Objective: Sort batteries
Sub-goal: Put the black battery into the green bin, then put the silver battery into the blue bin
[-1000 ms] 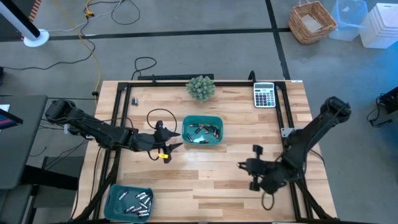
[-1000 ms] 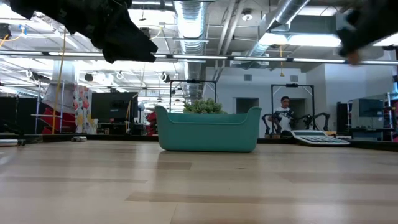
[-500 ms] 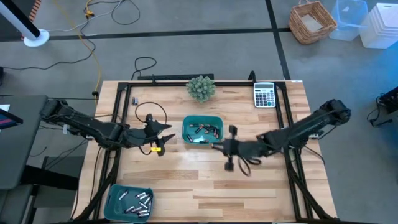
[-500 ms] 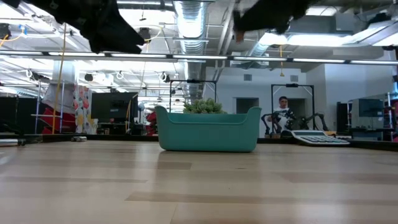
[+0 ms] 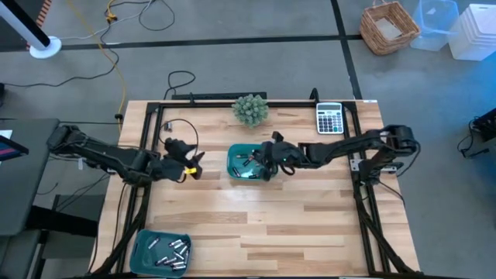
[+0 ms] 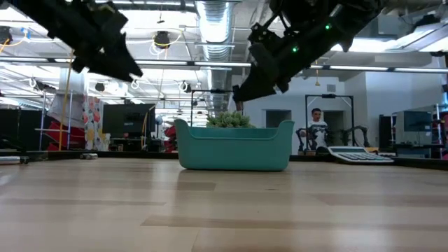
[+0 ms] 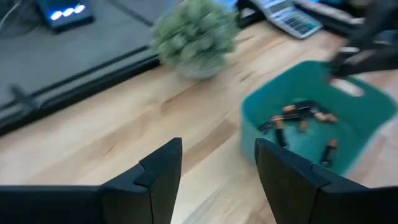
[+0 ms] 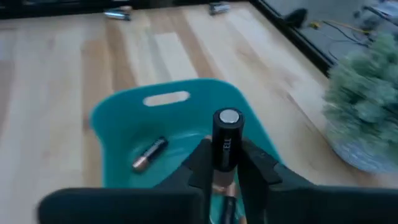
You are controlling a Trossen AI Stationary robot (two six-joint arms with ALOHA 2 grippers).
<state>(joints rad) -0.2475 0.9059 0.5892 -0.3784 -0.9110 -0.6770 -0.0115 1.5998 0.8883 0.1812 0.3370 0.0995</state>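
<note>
At the centre of the high view, the right gripper [image 5: 269, 155] hangs over the right half of a teal plastic tray [image 5: 234, 173] on the pale wooden table [image 5: 294, 225]. Its own wrist view shows the two dark fingers [image 8: 260, 163] pressed against a black and copper cylindrical battery [image 8: 226, 144], which stands upright between them above the tray's open interior, so the gripper is clamped on that cell. More dark batteries [image 5: 246, 163] lie loose on the tray floor, one of them showing in the lower left of the right wrist view. The left gripper [image 5: 194, 161] sits just left of the tray in the high view, its fingers [image 7: 160, 172] spread apart with nothing between them. A second teal tray [image 5: 142, 242] in the lower left corner of the high view holds a scatter of silvery batteries [image 5: 170, 252]. A small green potted plant [image 5: 250, 109] stands near the table's top edge, and a grey calculator [image 5: 329, 118] lies at the upper right.
</note>
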